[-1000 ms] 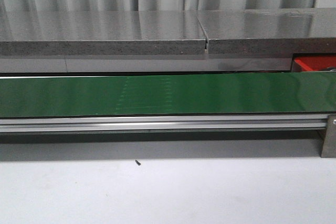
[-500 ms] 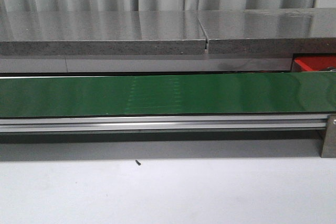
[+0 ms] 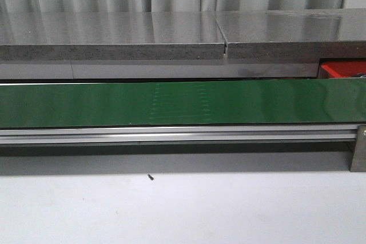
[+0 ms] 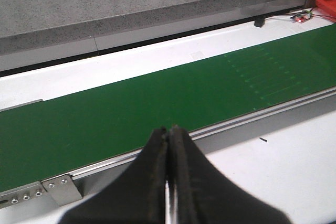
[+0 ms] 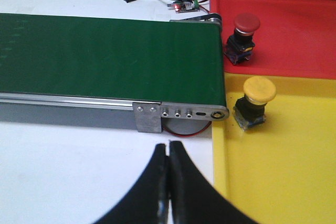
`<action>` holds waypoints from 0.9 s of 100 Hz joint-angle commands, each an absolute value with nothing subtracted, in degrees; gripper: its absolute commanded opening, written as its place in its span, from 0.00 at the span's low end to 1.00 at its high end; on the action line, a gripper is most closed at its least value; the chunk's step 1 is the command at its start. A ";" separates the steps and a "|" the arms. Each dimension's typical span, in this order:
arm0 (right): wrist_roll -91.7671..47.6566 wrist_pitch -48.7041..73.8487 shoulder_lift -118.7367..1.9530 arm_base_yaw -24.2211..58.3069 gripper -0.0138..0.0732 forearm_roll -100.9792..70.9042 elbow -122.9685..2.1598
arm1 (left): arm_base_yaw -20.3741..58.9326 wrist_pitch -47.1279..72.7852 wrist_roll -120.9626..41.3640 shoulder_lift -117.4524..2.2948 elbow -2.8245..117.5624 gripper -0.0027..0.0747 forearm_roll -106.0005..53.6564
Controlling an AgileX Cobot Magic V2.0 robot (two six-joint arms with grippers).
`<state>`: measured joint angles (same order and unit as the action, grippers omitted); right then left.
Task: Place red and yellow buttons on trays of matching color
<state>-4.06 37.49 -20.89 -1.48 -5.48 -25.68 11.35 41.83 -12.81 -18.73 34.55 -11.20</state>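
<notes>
The red button [image 5: 244, 36] sits upright on the red tray [image 5: 294, 30], near the tray's edge and just beside the end roller of the belt [image 5: 105, 59]. The yellow button [image 5: 254, 100] stands on the yellow tray [image 5: 283, 171], likewise close to that tray's edge next to the belt end. The two trays lie side by side, touching along a shared border, with the two buttons near each other across it. In the front view only a corner of the red tray [image 3: 343, 68] shows at the far right, behind the belt [image 3: 171, 104] and under a grey slab [image 3: 114, 38]; neither button nor the yellow tray can be seen there.

The belt is long, green and bare, carried on a metal rail [image 5: 178, 113]. A small circuit board [image 5: 186, 6] with wires lies on the white bench [image 5: 63, 171] beyond the belt end.

The right gripper [image 5: 168, 153] hangs over the bench before the belt end, jaws pressed together with nothing between. The left gripper [image 4: 169, 136] hangs over the belt's near rail farther along, jaws also pressed together, holding nothing. A tiny dark speck [image 3: 150, 177] lies on the bench.
</notes>
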 commanded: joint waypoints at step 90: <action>-4.12 33.83 -21.17 -1.38 0.03 -5.17 -27.04 | 10.50 31.70 2.97 -25.40 35.07 0.01 -2.21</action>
